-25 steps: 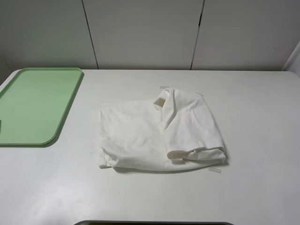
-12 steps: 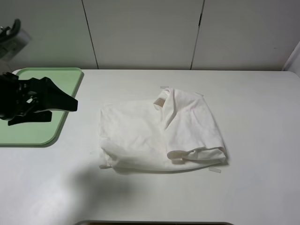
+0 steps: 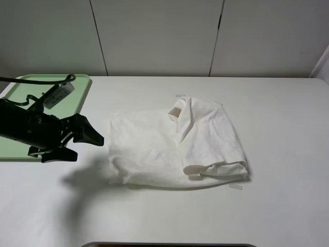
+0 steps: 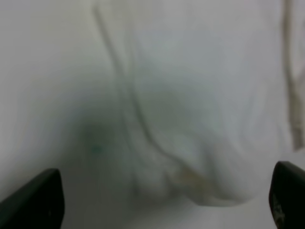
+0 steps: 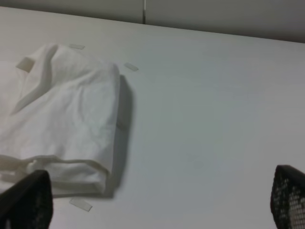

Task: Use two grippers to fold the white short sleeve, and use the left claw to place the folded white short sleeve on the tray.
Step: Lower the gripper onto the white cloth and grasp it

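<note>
The white short sleeve (image 3: 175, 146) lies folded in a wrinkled rectangle at the table's middle, a sleeve roll at its near right corner. My left gripper (image 3: 90, 148) is open and empty, just left of the shirt's left edge and apart from it, low over the table. In the left wrist view the shirt (image 4: 190, 119) is blurred and close, and the left gripper (image 4: 162, 205) shows both fingertips wide apart. The pale green tray (image 3: 72, 103) lies at the far left, partly behind the left arm. My right gripper (image 5: 157, 200) is open and empty; its view shows the shirt (image 5: 62, 109) off to one side. It does not show in the high view.
Small white tape strips lie on the table around the shirt, one at the near right (image 3: 235, 187) and two at the far edge (image 3: 180, 95); the right wrist view shows three tape strips (image 5: 80, 204) as well. A white panelled wall stands behind the table.
The left arm has come into view from the left, crossed over the tray and dropped toward the shirt's left edge. The shirt has not moved.
</note>
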`<state>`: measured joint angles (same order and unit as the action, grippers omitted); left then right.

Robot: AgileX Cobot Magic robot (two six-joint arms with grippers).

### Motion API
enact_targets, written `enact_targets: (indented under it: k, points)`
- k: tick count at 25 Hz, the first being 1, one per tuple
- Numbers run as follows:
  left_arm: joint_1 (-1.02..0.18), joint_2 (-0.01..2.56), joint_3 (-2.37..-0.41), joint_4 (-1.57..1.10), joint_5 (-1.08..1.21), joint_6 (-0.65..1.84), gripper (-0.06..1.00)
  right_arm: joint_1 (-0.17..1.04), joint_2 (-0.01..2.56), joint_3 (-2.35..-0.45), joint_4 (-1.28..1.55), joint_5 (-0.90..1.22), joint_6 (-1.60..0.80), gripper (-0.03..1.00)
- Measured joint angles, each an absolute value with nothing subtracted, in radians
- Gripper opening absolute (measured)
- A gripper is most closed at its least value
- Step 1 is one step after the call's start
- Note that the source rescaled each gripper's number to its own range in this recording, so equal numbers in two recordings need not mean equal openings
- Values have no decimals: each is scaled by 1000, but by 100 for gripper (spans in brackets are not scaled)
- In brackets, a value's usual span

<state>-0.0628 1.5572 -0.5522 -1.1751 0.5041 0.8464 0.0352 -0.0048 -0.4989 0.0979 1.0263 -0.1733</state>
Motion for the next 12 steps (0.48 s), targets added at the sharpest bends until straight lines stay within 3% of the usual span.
enact_targets:
  k: [5, 12]
  points:
    - [-91, 1707, -554, -1234, 427, 901, 83, 35, -5, -499, 98, 1026, -173, 100]
    - [-211, 1840, -600, -1517, 388, 1130, 82, 35, -5, -499, 98, 1026, -172, 100]
